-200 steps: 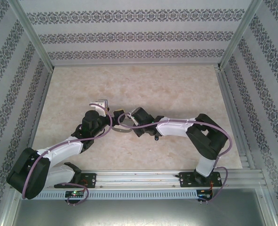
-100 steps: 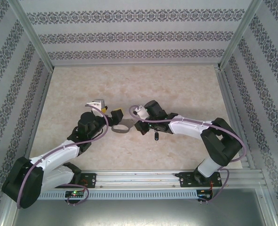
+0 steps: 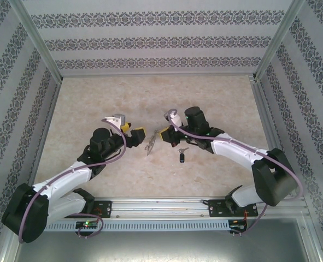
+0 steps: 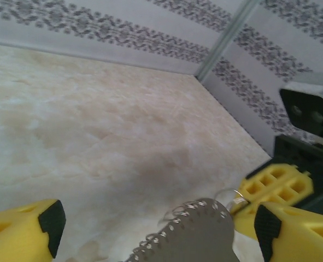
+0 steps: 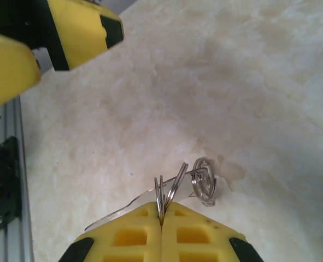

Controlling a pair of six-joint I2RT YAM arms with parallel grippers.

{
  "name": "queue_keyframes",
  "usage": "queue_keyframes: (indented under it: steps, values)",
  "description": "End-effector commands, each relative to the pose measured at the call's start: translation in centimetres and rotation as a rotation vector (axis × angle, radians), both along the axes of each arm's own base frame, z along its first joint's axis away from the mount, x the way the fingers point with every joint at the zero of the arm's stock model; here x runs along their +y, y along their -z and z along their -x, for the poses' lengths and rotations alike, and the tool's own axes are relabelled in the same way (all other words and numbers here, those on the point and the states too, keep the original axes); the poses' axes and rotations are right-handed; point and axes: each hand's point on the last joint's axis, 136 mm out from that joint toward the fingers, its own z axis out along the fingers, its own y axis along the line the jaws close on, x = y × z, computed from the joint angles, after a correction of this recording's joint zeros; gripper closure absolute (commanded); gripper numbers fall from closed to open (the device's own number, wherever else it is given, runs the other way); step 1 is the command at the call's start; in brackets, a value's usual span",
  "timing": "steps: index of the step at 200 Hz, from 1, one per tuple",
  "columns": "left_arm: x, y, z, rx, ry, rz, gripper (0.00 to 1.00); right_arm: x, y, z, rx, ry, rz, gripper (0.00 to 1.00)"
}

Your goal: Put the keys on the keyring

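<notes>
1. Grey keyring (image 3: 150,145) hangs mid-frame, pinched at its split rings (image 5: 162,192) by the fully closed right gripper (image 3: 162,135). The left gripper (image 3: 134,131) stands wide, the loop ahead of its jaws and apparently untouched.
2. Key (image 3: 182,158) lies on the counter (image 3: 205,98), lower right of the keyring.
3. Risk: such a thin pinch could slip or twist if the left gripper closes off-centre. The key is tiny and flat, so hard to lift.
4. Beige marbled counter; patterned walls (image 3: 161,41); aluminium frame (image 3: 150,204).

Bright, even light w/ soft shadows — wrist cams blurry up close.

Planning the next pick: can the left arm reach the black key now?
Probably yes: the left gripper stands open and the key lies uncovered, but the keyring hanging from the right gripper sits between them.
</notes>
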Motion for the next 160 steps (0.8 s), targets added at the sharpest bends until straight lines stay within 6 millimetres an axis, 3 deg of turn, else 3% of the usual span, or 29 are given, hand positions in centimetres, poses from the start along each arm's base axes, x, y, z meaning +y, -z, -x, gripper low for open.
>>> queue_keyframes:
  steps: [1, 63, 99, 128, 160]
  values:
    - [-2.2, -1.8, 0.8, -0.034, 0.147, 0.002, 0.14, 0.4, -2.8, 0.3, -0.008, -0.056, -0.101, 1.00]
    - [-4.8, -3.8, 1.4, -0.066, 0.317, 0.012, 0.50, 0.6, -3.1, -0.3, 0.039, -0.110, -0.145, 1.00]
    - [-6.5, -4.7, 1.7, -0.044, 0.435, 0.043, 0.52, 0.8, -4.6, -0.5, 0.058, -0.134, -0.185, 1.00]
    - [-6.8, -5.1, 1.5, -0.045, 0.450, 0.067, 0.54, 0.8, -5.4, -0.3, 0.056, -0.146, -0.198, 1.00]
    - [-7.2, -5.5, 1.3, -0.034, 0.484, 0.097, 0.68, 0.7, -5.9, -0.1, 0.068, -0.165, -0.221, 1.00]
